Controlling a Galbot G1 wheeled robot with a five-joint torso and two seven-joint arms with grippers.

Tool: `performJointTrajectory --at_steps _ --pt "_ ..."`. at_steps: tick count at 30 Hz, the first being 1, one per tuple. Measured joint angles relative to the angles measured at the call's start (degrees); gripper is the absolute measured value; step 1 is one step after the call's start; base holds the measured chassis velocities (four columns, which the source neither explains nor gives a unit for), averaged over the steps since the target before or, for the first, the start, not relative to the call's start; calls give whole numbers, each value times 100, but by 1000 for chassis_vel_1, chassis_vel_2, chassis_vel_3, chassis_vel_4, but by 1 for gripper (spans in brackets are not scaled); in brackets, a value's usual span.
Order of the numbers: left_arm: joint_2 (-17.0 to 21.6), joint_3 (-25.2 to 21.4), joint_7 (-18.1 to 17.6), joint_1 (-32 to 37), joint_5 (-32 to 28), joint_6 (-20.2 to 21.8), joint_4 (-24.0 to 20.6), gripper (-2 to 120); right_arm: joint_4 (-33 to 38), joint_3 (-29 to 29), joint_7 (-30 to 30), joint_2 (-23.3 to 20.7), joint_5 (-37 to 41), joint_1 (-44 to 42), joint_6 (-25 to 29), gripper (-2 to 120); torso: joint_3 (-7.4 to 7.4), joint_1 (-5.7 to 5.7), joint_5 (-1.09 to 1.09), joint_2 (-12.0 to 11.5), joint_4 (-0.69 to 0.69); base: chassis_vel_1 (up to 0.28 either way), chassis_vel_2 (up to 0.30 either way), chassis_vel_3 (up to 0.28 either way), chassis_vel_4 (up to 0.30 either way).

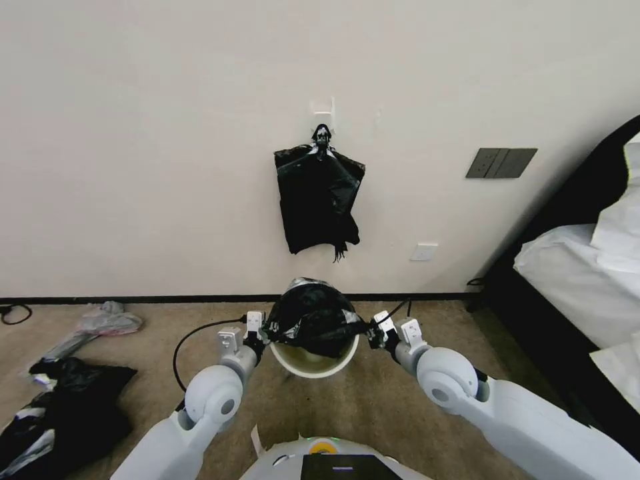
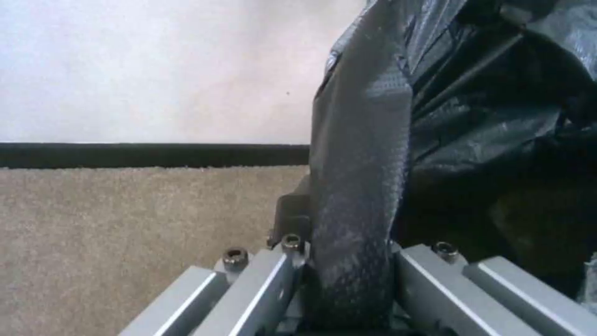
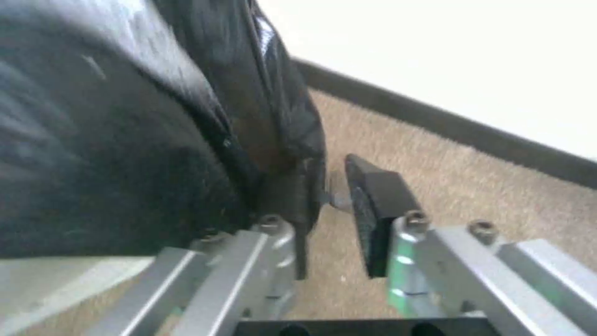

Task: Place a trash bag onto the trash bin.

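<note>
The cream-white trash bin (image 1: 313, 363) stands on the carpet just ahead of me, close to the wall. The glossy black trash bag (image 1: 310, 317) is stretched across its top and bulges upward, with the bin's front rim still showing below it. My left gripper (image 1: 263, 331) holds the bag's left edge. In the left wrist view a taut strip of the trash bag (image 2: 354, 186) runs between the shut fingers of that left gripper (image 2: 348, 228). My right gripper (image 1: 373, 333) is at the bag's right edge. Up close, the right gripper (image 3: 323, 196) is open: one black pad (image 3: 373, 210) stands clear of the film (image 3: 186, 140).
A bundle of black bags (image 1: 319, 200) hangs from a wall hook above the bin. A black heap (image 1: 67, 407) and a grey bag (image 1: 100, 323) lie on the carpet at the left. A bed (image 1: 587, 280) fills the right side.
</note>
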Motion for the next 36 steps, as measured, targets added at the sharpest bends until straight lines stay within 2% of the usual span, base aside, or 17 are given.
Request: performJointTrajectory --at_steps 1,4,7,8,9,12,13,16,17,18,19,21,26,29,31,34,36 --pt "0 0 0 0 0 0 0 1 0 0 0 0 0 0 0 21 0 0 0 0 0 0 0 0 0" --pt "39 -7 -51 -94 -53 24 77 1 170 341 19 31 -148 -352 196 35 0 0 0 0 -2 0 0 0 0" --pt "54 -12 -61 -120 -67 31 104 1 235 486 19 38 -174 -464 209 42 0 0 1 0 -2 0 0 0 0" --pt "80 -17 -80 -161 -83 38 163 1 383 771 15 40 -192 -670 214 50 0 0 0 0 -1 0 0 0 0" --pt "80 -17 -80 -161 -83 38 163 1 383 771 15 40 -192 -670 214 50 0 0 0 0 -1 0 0 0 0" --pt "107 -7 -94 -222 -93 46 235 1 679 1233 -44 -23 -170 -944 198 65 0 0 1 0 -2 0 0 0 0" --pt "107 -7 -94 -222 -93 46 235 1 679 1233 -44 -23 -170 -944 198 65 0 0 1 0 -2 0 0 0 0" --pt "137 20 -90 -239 -66 54 236 1 1011 1538 -141 -90 -8 -1038 193 79 0 0 0 0 -2 0 0 0 0" --pt "137 20 -90 -239 -66 54 236 1 1011 1538 -141 -90 -8 -1038 193 79 0 0 0 0 -2 0 0 0 0" --pt "168 51 -56 -215 34 60 186 1 1255 1598 -209 -97 345 -966 166 86 0 0 0 0 -1 0 0 0 0" --pt "168 51 -56 -215 34 60 186 1 1255 1598 -209 -97 345 -966 166 86 0 0 0 0 -1 0 0 0 0" --pt "214 125 28 -159 235 64 115 1 1518 1465 -217 -23 1111 -687 41 96 0 0 -1 0 -1 0 0 0 0" --pt "308 243 142 -72 499 123 -42 1 1451 1029 -124 145 1834 -179 -113 98 0 0 0 0 0 0 0 0 0" --pt "365 273 201 -19 624 137 -126 1 1327 885 -124 178 1931 -73 -160 97 0 0 1 0 0 0 0 0 0" --pt "386 278 223 -1 661 142 -156 1 1268 815 -131 186 1942 -46 -186 94 0 0 1 0 0 0 0 0 0" --pt "442 282 279 39 749 148 -226 1 1087 638 -142 179 1926 27 -276 80 0 0 1 0 -1 0 0 0 0" --pt "445 282 283 49 757 148 -240 1 1037 597 -150 156 1910 44 -296 75 0 0 1 0 -1 0 0 0 0"
